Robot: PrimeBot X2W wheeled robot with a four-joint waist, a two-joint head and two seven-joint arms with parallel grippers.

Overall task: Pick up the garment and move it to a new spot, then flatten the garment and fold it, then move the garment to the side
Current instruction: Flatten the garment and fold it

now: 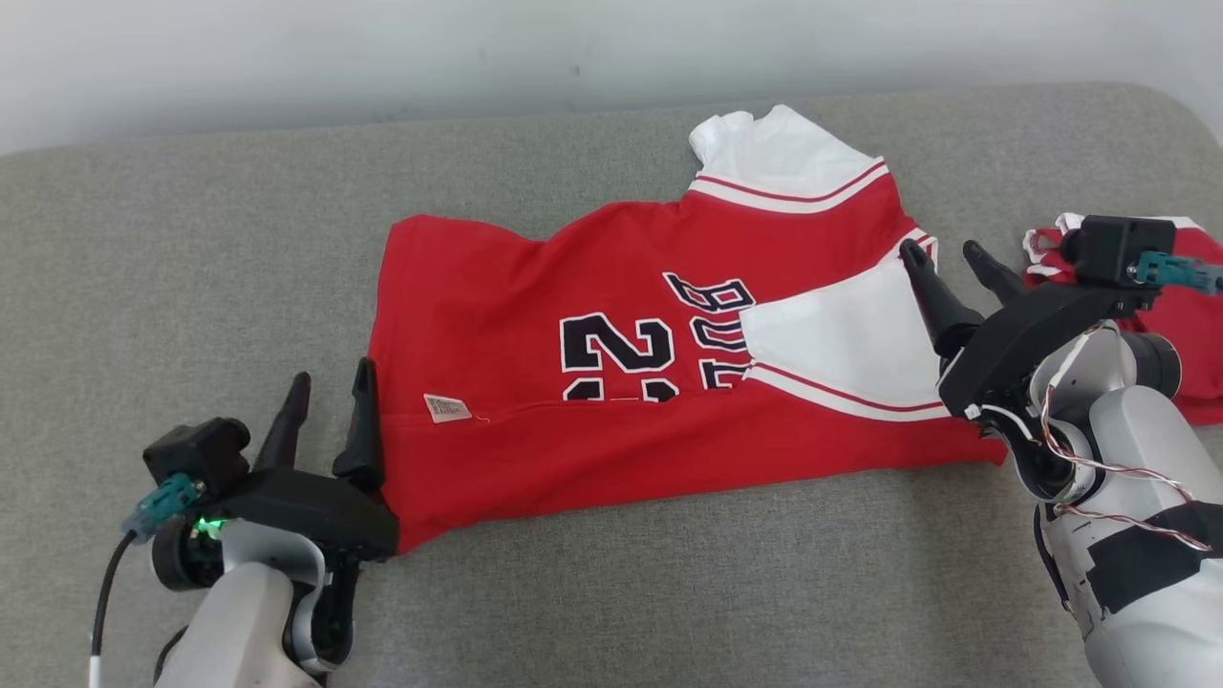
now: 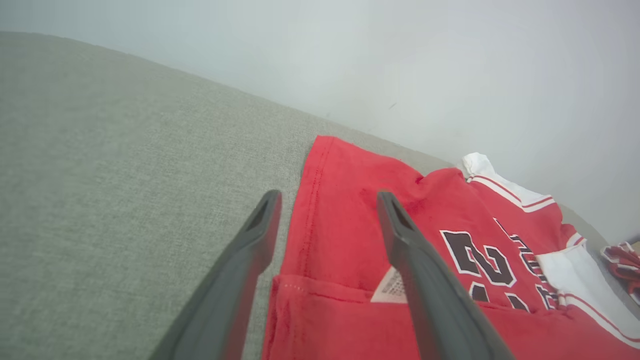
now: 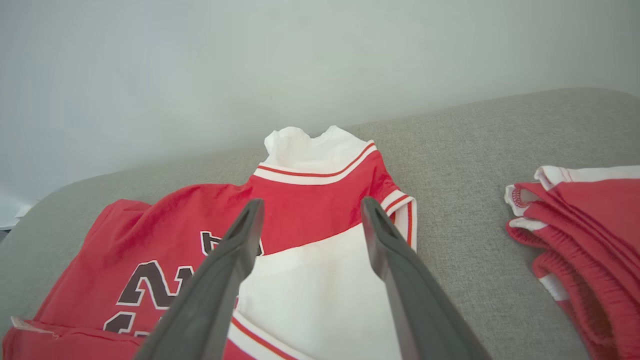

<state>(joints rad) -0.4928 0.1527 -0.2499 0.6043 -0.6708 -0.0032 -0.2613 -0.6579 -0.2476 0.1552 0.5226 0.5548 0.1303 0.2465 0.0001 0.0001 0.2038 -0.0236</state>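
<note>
L hand [image 1: 332, 371] splayed at garment [image 1: 573, 287]; R hand [image 1: 944, 247] too

Jersey [image 1: 497, 287] red, white red-striped sleeves, black white-edged numbers; cushion [image 1: 191, 239] grey; my jaws dark grey.

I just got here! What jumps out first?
The big red jersey with dark numbers, lying half folded in the middle of the grey cushion. The left gripper stands open at its hem end and the right gripper open over a white sleeve. Another red garment lies at the far right.
</note>
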